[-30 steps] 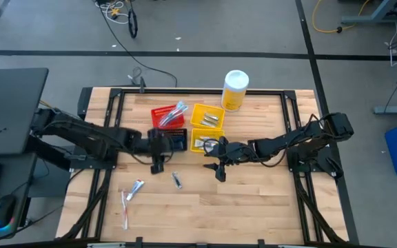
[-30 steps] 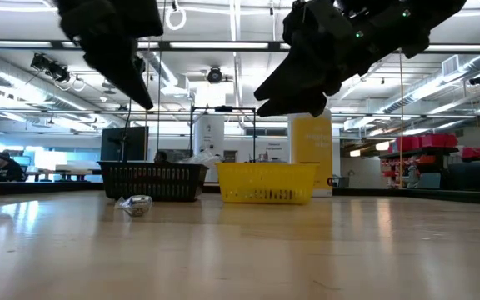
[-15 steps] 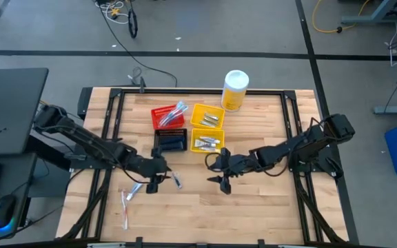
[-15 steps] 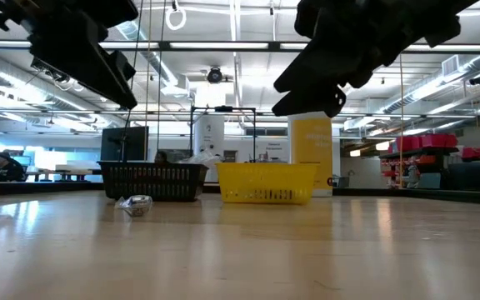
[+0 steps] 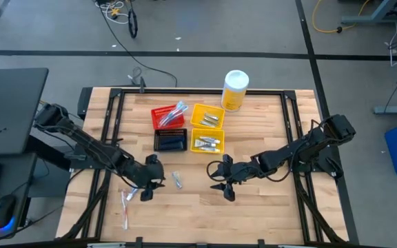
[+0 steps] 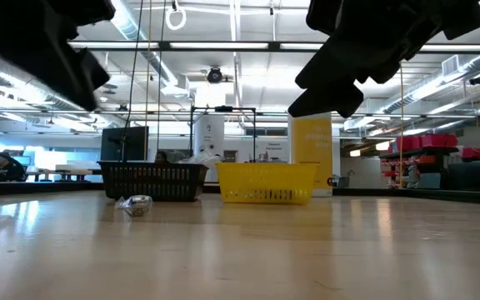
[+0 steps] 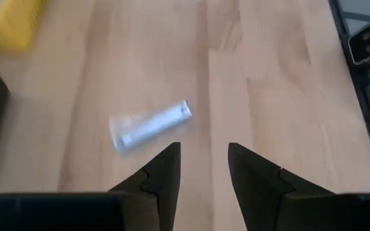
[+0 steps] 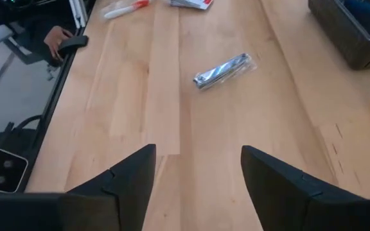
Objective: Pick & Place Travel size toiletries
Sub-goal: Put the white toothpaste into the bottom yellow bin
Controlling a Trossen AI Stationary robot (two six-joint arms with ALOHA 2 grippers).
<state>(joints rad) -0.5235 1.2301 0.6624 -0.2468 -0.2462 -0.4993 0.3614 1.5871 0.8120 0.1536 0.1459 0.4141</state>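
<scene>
Spread and empty, both jaws hang above the surface: our left gripper sits over a small tube, our right gripper near mid-surface, facing a wrapped silver item. We see a toothbrush lying near the front left, other toiletries filling the red, yellow and black bins.

A yellow bottle stands behind red, yellow and black bins.
</scene>
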